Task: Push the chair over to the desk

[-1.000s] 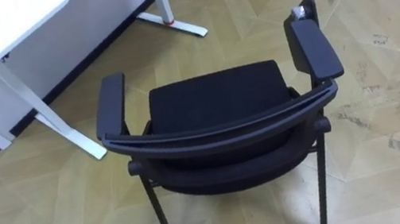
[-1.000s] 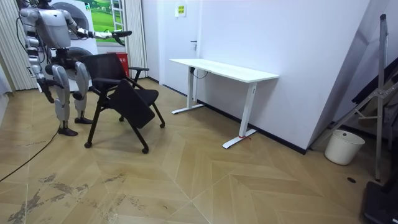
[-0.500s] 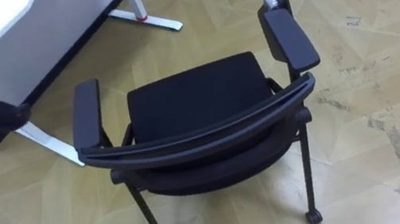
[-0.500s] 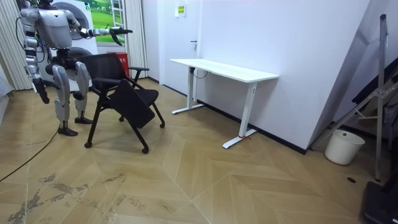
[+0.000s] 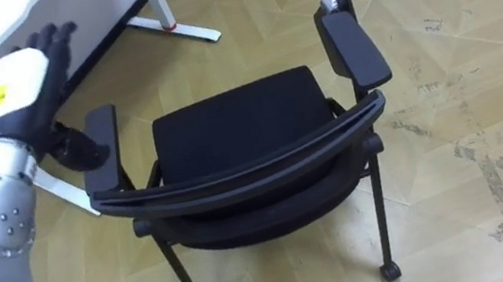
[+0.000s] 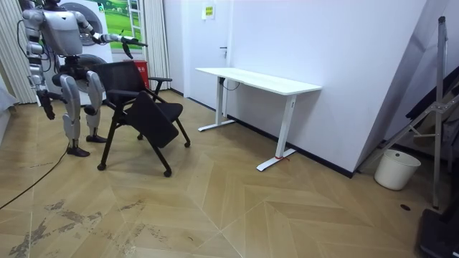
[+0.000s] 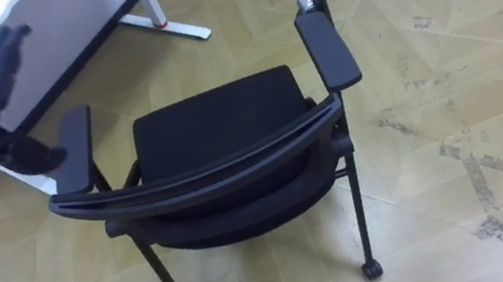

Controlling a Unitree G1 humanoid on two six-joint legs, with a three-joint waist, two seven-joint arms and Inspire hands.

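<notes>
A black chair (image 5: pixel 229 129) with two armrests stands on the wooden floor, its curved backrest (image 5: pixel 246 167) nearest me and its seat facing a white desk. My left hand (image 5: pixel 14 82) reaches in from the left with straight, spread fingers, held over the chair's left armrest (image 5: pixel 103 149). Its dark thumb lies close to that armrest; whether they touch is unclear. In the room view I stand behind the chair (image 6: pixel 140 100) at the room view's left, left hand (image 6: pixel 129 44) stretched out above the backrest. My right hand (image 6: pixel 47 107) hangs by my side.
The white desk (image 6: pixel 258 80) stands against the wall beyond the chair, its foot (image 5: pixel 178 31) just past the seat. A white bucket (image 6: pixel 396 168) and a metal frame (image 6: pixel 437 107) stand at the room view's far right. Open scuffed floor lies to the chair's right.
My left arm has come into the eye view from the left, and the hand now hovers by the left armrest. The camera shifted; the chair stands where it was in the room view.
</notes>
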